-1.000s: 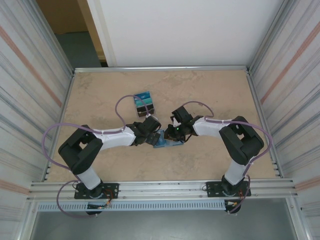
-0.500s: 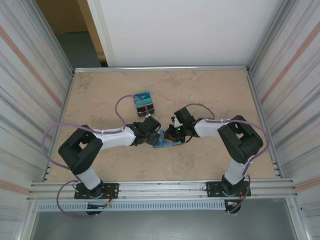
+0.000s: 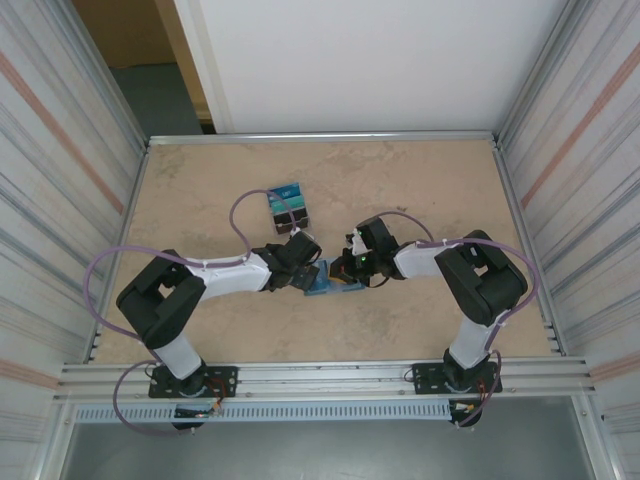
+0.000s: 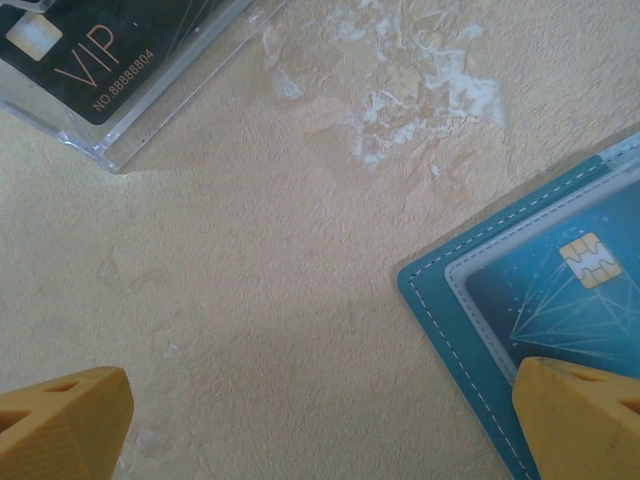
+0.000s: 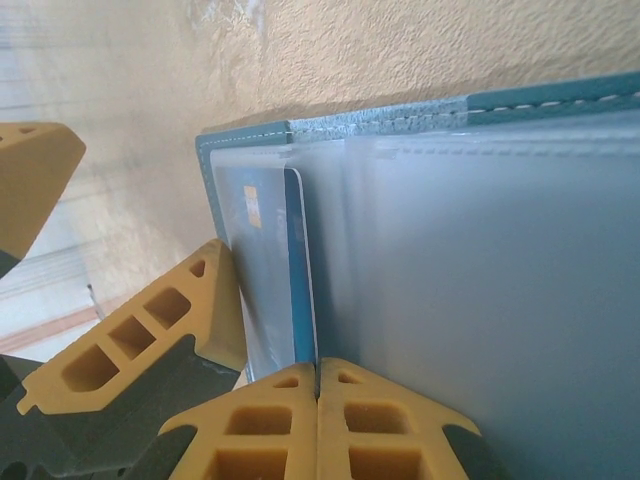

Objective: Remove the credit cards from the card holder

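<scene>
The teal-blue card holder point(image 3: 328, 288) lies open on the table between both grippers. In the left wrist view its stitched corner point(image 4: 450, 290) holds a blue credit card point(image 4: 560, 290) with a gold chip under a clear pocket. My left gripper point(image 4: 320, 420) is open, one fingertip point(image 4: 580, 415) resting over the holder and the other point(image 4: 60, 425) over bare table. My right gripper point(image 5: 318, 385) is shut on the edge of a thin blue credit card point(image 5: 298, 270) standing out from the pale pocket panels point(image 5: 480, 300).
A clear plastic box point(image 3: 288, 205) behind the left gripper holds several cards, a dark VIP card point(image 4: 90, 50) on top. Ribbed metal walls close in the table point(image 3: 420, 190) left and right, with a rail along the near edge.
My right wrist has drawn slightly to the right, away from the holder. The left arm has stayed still.
</scene>
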Action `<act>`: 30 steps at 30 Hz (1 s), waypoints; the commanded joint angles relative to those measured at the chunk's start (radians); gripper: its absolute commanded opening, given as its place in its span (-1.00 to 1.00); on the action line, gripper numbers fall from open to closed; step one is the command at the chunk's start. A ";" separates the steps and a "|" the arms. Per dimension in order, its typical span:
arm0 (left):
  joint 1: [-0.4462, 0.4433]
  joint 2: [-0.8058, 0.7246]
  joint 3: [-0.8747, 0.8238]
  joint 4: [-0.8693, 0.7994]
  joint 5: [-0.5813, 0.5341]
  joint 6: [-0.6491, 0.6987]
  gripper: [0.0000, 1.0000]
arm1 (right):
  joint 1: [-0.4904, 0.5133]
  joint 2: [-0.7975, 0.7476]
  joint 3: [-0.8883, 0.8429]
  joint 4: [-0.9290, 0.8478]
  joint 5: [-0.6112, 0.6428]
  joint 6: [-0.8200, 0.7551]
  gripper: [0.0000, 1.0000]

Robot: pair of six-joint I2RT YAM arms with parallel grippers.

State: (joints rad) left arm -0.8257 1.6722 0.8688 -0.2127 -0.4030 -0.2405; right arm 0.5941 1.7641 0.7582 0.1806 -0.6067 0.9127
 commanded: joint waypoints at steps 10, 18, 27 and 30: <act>0.003 -0.001 0.001 -0.050 -0.007 0.027 0.97 | -0.027 -0.066 0.028 -0.182 0.127 -0.082 -1.00; 0.005 -0.008 0.005 -0.045 -0.011 0.038 0.97 | -0.037 -0.105 0.058 -0.271 0.179 -0.125 -1.00; 0.005 -0.064 0.045 -0.054 0.009 0.053 0.97 | -0.037 -0.153 0.070 -0.323 0.213 -0.142 -1.00; 0.002 -0.084 0.059 -0.048 0.021 0.059 0.97 | -0.038 -0.165 0.068 -0.326 0.217 -0.143 -1.00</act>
State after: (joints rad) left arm -0.8257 1.6352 0.8894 -0.2428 -0.3904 -0.2020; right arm 0.5621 1.6321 0.8066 -0.1036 -0.4187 0.7959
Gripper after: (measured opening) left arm 0.986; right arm 0.049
